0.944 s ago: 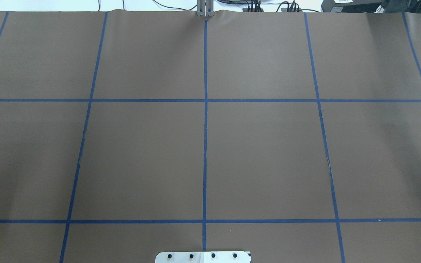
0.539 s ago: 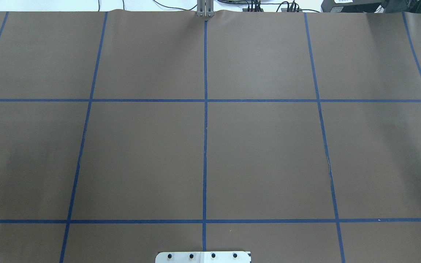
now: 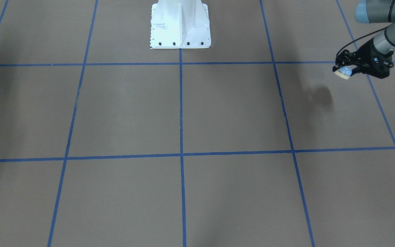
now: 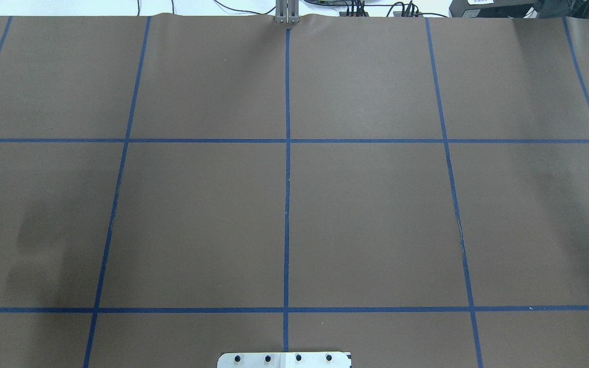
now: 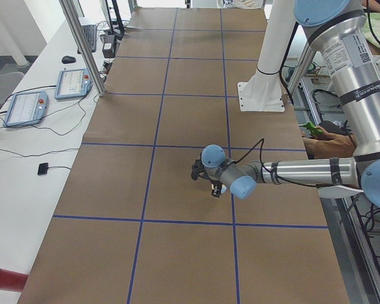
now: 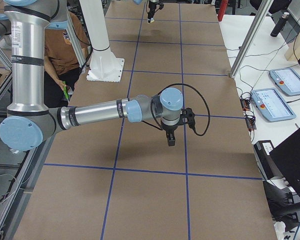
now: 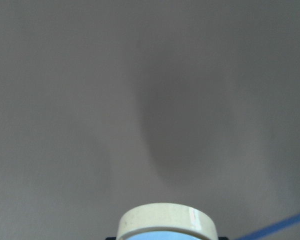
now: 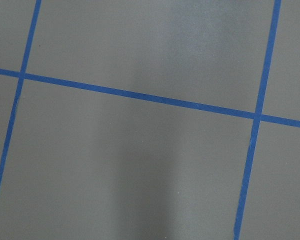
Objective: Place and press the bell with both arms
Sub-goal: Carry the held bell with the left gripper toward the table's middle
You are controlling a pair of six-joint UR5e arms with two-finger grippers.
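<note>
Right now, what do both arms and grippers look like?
The left arm and right arm are silver-grey jointed tubes with light blue caps and black bands; the left bears a white label. The black open-framed left gripper and right gripper each trail a black cable.

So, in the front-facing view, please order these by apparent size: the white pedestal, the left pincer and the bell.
Largest: pedestal, though the top edge cuts it off.
Middle: left pincer. It is lifted, so nearer the camera, yet still clearly smaller.
Smallest: bell, partly hidden inside the pincer.
</note>
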